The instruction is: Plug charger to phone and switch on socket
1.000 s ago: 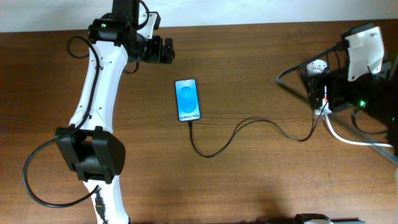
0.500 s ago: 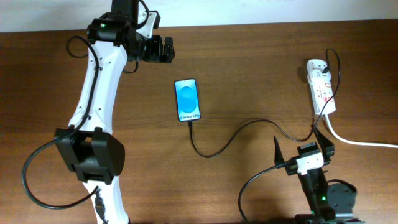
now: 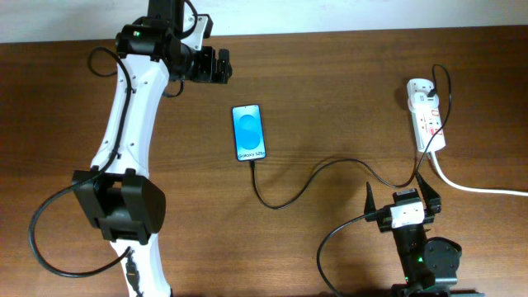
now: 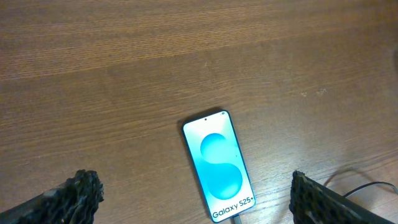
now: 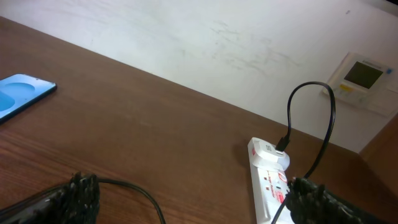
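The phone [image 3: 249, 132] lies flat mid-table with its blue screen lit; it also shows in the left wrist view [image 4: 219, 165] and at the left edge of the right wrist view [image 5: 22, 93]. The charger [image 3: 305, 180] runs from the phone's bottom edge, where its tip sits in the port [image 4: 235, 218], and curves right to a white adapter on the socket [image 3: 427, 115], which also shows in the right wrist view [image 5: 270, 180]. My left gripper [image 3: 221, 68] is open and empty beyond the phone [image 4: 193, 190]. My right gripper [image 3: 399, 196] is open and empty near the front edge [image 5: 196, 199].
The socket's thick white cord [image 3: 478, 188] runs off the right edge. The left arm's black cable [image 3: 49, 239] loops at the front left. A white wall with a small panel [image 5: 364, 78] stands behind the table.
My right arm has drawn back from the socket at the far right to the front edge, leaving the socket uncovered. The left arm, phone and charger have not moved.
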